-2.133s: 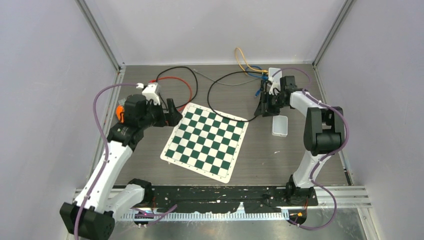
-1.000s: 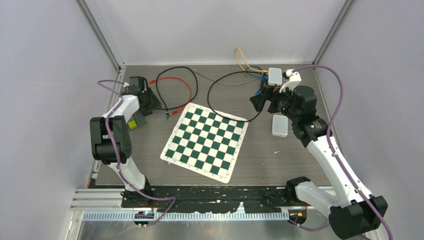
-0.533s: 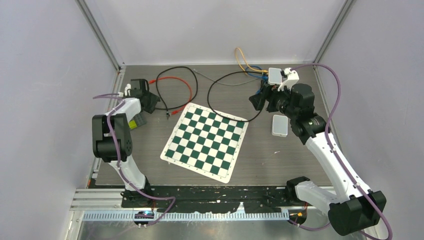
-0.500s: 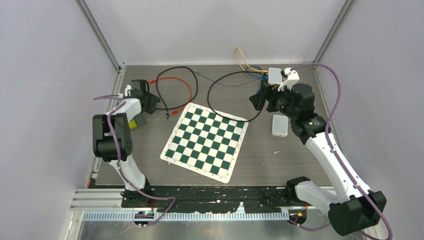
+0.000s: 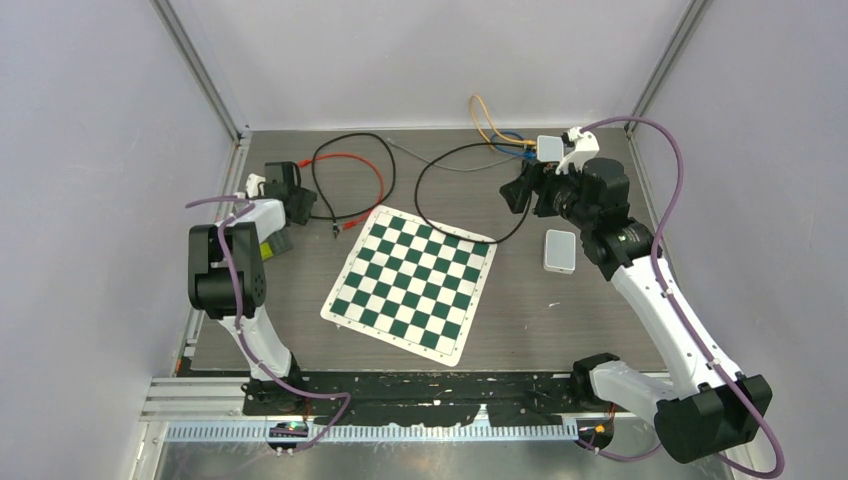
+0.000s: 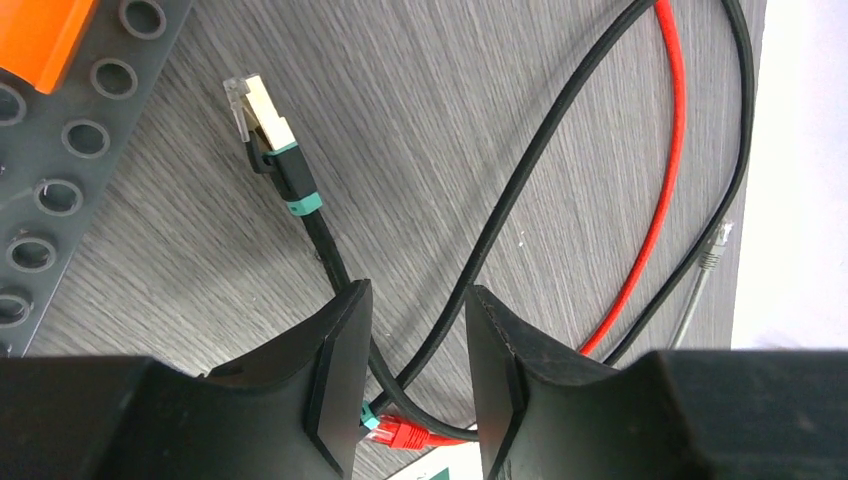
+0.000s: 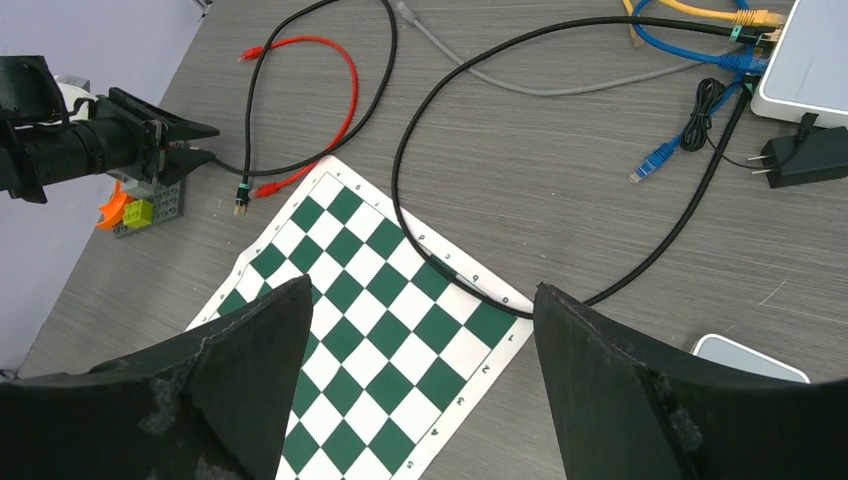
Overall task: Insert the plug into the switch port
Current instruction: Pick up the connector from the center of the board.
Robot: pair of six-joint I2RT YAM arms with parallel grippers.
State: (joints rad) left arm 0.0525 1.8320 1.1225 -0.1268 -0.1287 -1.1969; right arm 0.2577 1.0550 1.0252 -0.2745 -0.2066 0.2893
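The plug (image 6: 258, 112) has a clear tip, a black boot and teal bands, and lies on the table beside a grey studded plate (image 6: 60, 210). Its black cable runs down between my left gripper (image 6: 415, 290) fingers, alongside a second black cable. The jaws stand apart and neither pad presses a cable. From the right wrist, the plug (image 7: 239, 204) lies just off the board's left edge. The white switch (image 5: 549, 150) sits at the back right with yellow, blue and black cables plugged in. My right gripper (image 5: 520, 192) hovers left of it, wide open and empty.
A green-and-white checkerboard mat (image 5: 410, 283) covers the middle. A small white box (image 5: 560, 250) lies under the right arm. A red cable (image 5: 362, 168), a grey cable (image 7: 560, 85), a loose blue plug (image 7: 650, 162) and a black adapter (image 7: 815, 155) lie at the back. Walls close three sides.
Two seconds ago the left gripper was high and the right was low; that has reversed. Over the last second the right gripper drifted back toward the switch and the left wrist shifted slightly.
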